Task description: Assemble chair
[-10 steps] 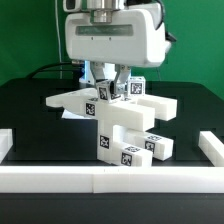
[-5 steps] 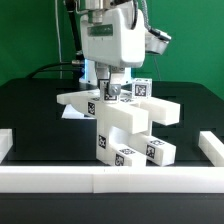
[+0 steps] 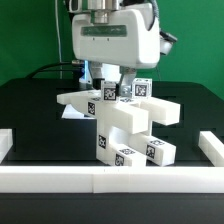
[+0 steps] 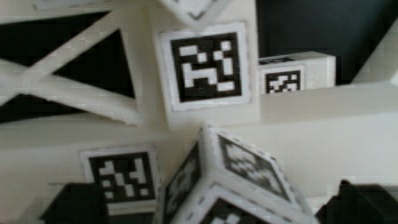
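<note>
Chair (image 3: pixel 118 122) lies directly beneath my tool (image 3: pixel 113 92), legs pointing sideways; tool straddles its top, grip unclear.

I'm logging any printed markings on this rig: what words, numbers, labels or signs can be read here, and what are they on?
No words, brand names or numbers can be read in either view.
The only signs are black-and-white square tags on the white chair pieces: coded patterns, not text.
The gripper housing shows no legible marking.
</note>
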### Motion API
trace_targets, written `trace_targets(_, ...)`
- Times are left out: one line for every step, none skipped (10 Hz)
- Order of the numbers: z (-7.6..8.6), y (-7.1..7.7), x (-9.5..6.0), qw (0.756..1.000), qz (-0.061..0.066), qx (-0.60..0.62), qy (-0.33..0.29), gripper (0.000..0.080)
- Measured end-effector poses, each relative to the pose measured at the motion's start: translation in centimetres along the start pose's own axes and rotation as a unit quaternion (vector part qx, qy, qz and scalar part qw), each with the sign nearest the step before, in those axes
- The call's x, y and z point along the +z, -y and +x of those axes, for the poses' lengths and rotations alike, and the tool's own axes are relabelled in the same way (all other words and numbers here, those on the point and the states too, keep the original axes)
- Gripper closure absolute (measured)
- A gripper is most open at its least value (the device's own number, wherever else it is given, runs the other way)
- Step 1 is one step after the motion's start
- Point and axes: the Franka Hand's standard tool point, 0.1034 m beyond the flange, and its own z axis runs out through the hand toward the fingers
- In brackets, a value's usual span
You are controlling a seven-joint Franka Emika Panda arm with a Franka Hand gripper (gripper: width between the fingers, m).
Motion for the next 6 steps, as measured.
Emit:
trace_targets(0.06, 0.01, -0.06, 0.998, -0.001, -0.063, -0.002, 0.0151)
trace_targets(0.08, 0.04, -0.12, 0.992, -0.002, -0.123, -0.003, 0.0151)
trace_targets(0.10, 0.02, -0.11, 0.986, -0.002, -0.166, -0.003, 0.0151)
trace_targets(0.12, -0.02, -0.09, 0.980, -0.002, -0.201, -0.003, 0.0151)
trace_targets(0.12, -0.06, -0.06, 0.973, -0.003, -0.230, -0.003, 0.0151)
trace_targets(0.11, -0.07, -0.05, 0.963, -0.003, -0.271, -0.003, 0.0151)
